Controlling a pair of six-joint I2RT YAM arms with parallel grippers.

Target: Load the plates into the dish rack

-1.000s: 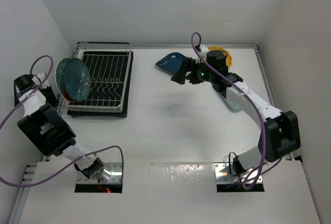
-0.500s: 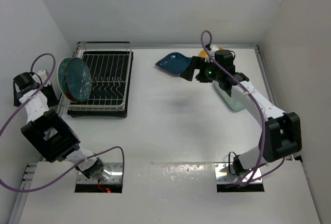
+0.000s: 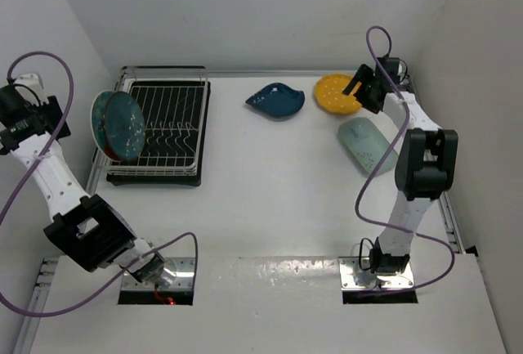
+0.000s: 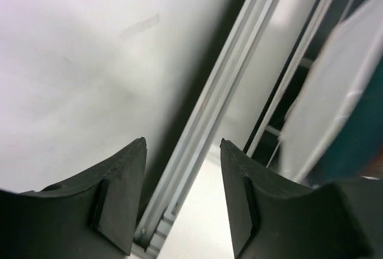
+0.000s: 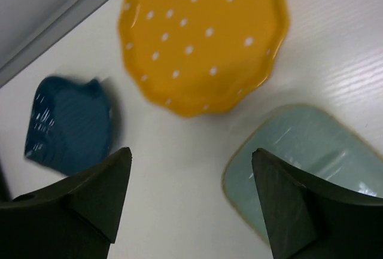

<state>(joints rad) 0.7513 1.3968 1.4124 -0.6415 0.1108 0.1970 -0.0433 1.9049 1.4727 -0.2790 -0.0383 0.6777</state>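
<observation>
Top external: teal plate racked

Table (image 3: 270, 207) is carrying the dish rack (image 3: 172, 117), teal plate (image 3: 122, 127) standing at its left edge, plus mint plate (image 3: 368, 145), yellow plate (image 3: 333, 96), blue plate (image 3: 276, 100) lying flat. Left gripper (image 4: 182, 151) and right gripper (image 5: 190, 157) are gaping, empty.

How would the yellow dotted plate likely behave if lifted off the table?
The yellow plate looks like glazed ceramic: probably rigid, slick and chip-prone. It lies flat on the table, so its low scalloped rim likely offers the jaws little purchase; it may slide first.
</observation>
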